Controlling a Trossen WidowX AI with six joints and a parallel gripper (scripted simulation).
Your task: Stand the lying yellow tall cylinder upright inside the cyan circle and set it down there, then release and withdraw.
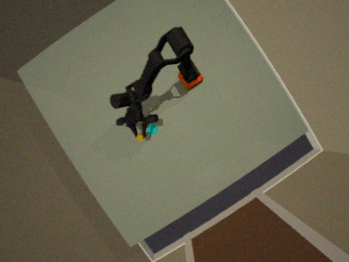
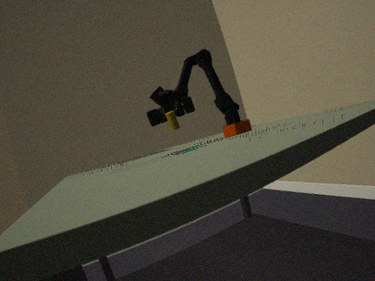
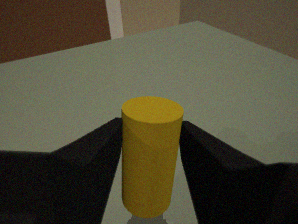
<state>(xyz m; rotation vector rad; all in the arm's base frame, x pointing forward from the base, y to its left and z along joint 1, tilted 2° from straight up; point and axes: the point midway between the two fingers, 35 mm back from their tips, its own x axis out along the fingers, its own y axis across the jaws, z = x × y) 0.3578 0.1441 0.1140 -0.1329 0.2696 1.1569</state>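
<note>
The yellow tall cylinder [image 1: 140, 138] [image 2: 172, 120] [image 3: 150, 160] is held between the two black fingers of my gripper [image 3: 151, 127], near its upper end. In the exterior view it hangs in the air above the table, close to upright with a slight tilt. The cyan circle [image 1: 152, 129] [image 2: 190, 150] lies flat on the table; in the top view it shows just right of the cylinder, partly crossed by shadow. The circle does not show in the wrist view. The cylinder's lower end touches nothing.
The pale green table top [image 1: 200, 156] [image 2: 143, 191] [image 3: 60, 100] lies under the arm. The arm's orange base [image 1: 191, 81] [image 2: 237, 127] stands on it, behind the gripper. The arm's shadow falls near the circle. The table's far corner shows in the wrist view.
</note>
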